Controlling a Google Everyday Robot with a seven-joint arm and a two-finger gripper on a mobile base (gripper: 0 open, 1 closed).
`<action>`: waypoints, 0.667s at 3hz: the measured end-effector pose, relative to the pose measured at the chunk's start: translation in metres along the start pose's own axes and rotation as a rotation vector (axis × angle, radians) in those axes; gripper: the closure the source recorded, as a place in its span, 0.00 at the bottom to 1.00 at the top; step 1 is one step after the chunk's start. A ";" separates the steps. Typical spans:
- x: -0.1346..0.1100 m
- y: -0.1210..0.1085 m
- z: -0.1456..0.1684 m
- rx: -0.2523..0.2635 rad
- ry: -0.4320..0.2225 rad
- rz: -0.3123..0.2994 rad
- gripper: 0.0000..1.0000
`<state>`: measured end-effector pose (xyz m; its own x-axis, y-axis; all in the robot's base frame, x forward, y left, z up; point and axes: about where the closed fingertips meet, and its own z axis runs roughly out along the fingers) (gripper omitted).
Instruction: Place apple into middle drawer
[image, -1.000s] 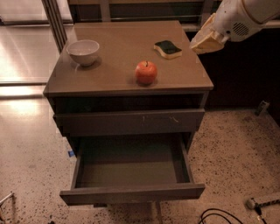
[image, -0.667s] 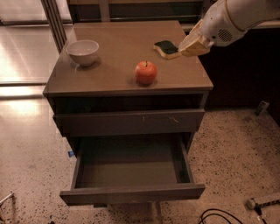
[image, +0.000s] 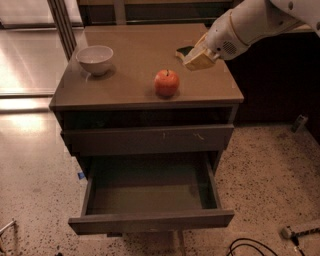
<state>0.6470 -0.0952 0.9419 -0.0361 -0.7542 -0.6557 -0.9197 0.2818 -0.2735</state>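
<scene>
Currently the apple (image: 166, 82) sits upright on the counter (image: 131, 47), toward the near edge and a little right of centre, touched by nothing. Just to its far right hovers the tool (image: 199, 59), above the counter and apart from the fruit; whether it is open or closed I cannot tell. It holds nothing that shows.

Being round, the apple is the main worry. A glancing contact from the far right would likely push it left or toward the near edge, and it could roll off the counter and past the middle drawer (image: 150, 192) onto the floor. An off-centre grip could also squeeze it out sideways.

Behind the tool lies the green sponge (image: 183, 50), partly hidden; a low sweep of the arm (image: 250, 22) could drag it along. The white bowl (image: 95, 59) stands well apart on the far left and looks safe.

Lower down, the scratched drawer front (image: 147, 139) hangs above the far part of the open middle drawer. A descent too close to the cabinet could knock against it, and a release from too high could let the apple bounce out over the shallow near wall.
</scene>
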 end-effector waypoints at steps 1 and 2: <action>0.001 -0.002 0.013 -0.025 -0.006 0.013 0.22; 0.003 -0.007 0.031 -0.044 -0.017 0.029 0.23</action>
<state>0.6652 -0.0809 0.9197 -0.0566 -0.7356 -0.6751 -0.9347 0.2767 -0.2232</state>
